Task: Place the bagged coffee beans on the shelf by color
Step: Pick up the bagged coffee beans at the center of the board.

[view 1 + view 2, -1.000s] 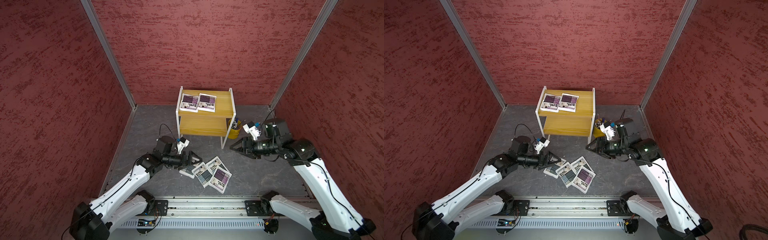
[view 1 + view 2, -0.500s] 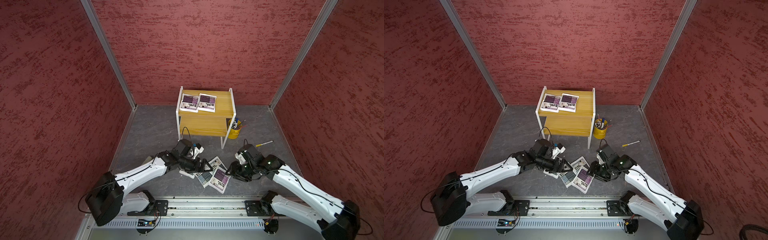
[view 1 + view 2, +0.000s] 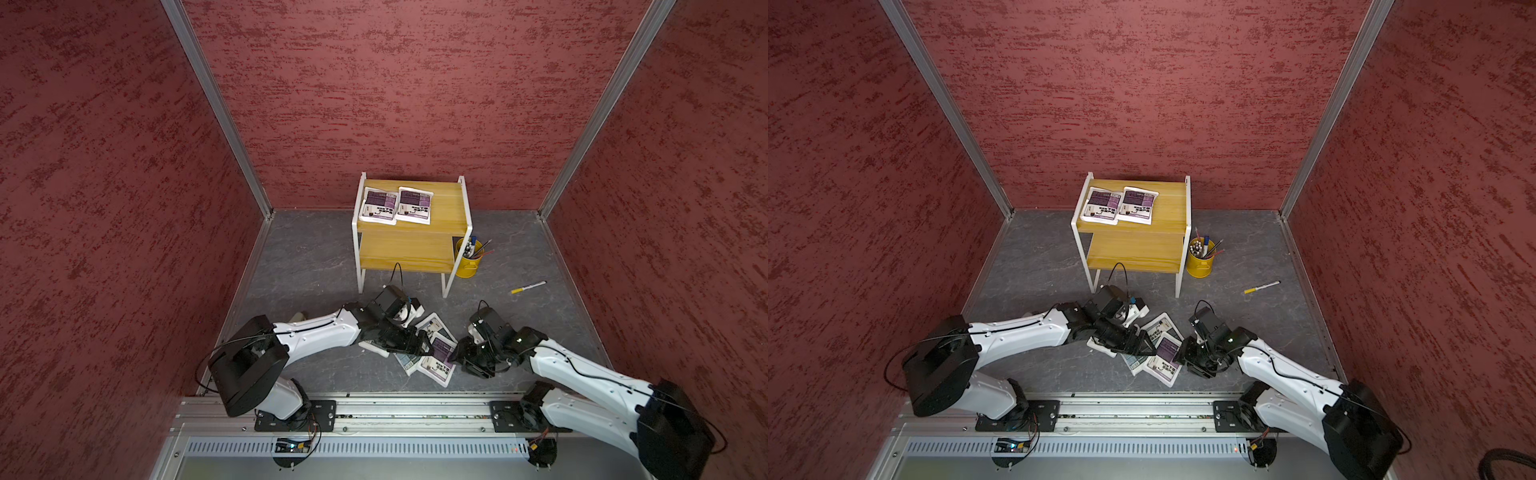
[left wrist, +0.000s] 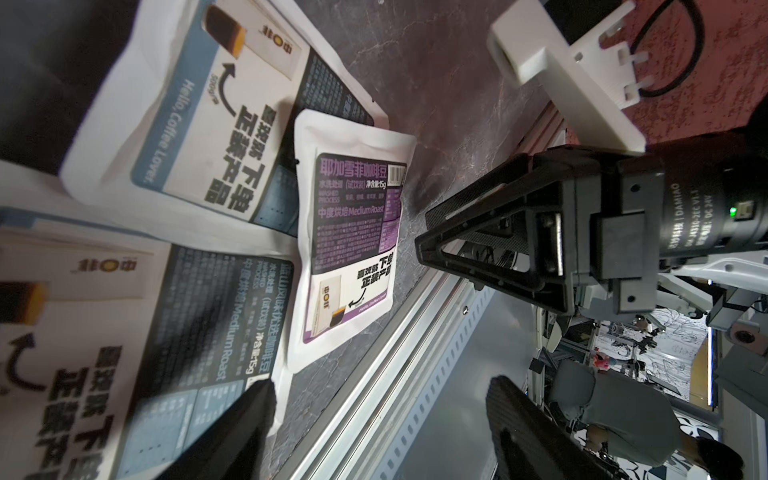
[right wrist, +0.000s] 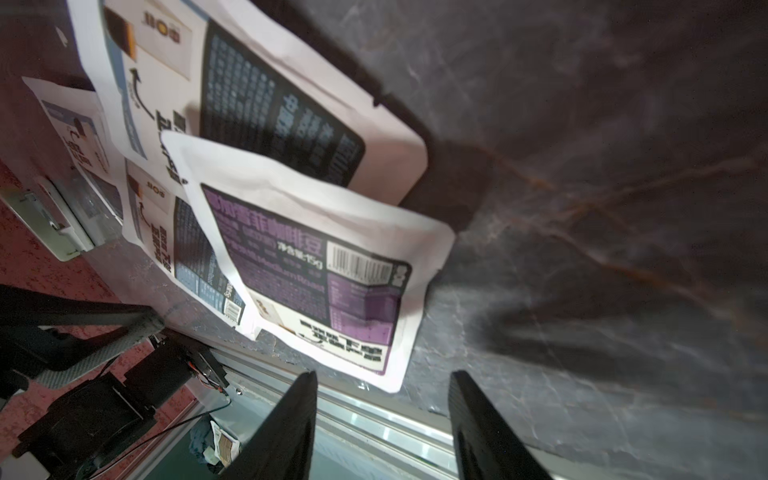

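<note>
Right pincer [image 5: 382,376], parted and empty, is poised at the edge of the purple-labelled coffee pouch [image 5: 316,270] on the tabletop [image 5: 582,208], apparently the pickup step; next it must close there and lift.

Both arms stretch low and forward from their bases and angle inward, elbows sharply bent, so that the two hands almost meet tip to tip. The left hand [image 3: 422,347] points at the right hand [image 3: 455,358], which faces back at it from just beside. The left hand's fingers [image 4: 253,419] stand wide apart, and the right hand's fingers [image 5: 291,419] are also parted.
</note>
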You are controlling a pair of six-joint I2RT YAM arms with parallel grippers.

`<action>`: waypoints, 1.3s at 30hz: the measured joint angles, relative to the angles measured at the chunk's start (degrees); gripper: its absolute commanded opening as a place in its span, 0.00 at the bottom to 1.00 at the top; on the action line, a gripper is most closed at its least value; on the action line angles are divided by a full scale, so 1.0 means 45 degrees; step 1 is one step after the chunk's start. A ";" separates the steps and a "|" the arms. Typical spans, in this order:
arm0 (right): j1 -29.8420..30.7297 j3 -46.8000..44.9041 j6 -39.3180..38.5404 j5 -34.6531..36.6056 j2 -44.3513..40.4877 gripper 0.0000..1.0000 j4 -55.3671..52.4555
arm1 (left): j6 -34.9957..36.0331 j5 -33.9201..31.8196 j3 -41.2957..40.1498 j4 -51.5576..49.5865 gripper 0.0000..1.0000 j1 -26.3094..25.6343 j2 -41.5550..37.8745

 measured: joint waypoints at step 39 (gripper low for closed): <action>0.0068 -0.0510 0.0471 0.0146 0.0559 0.33 0.3497 | 0.0253 0.0340 -0.0442 0.2142 0.66 -0.0019 0.1739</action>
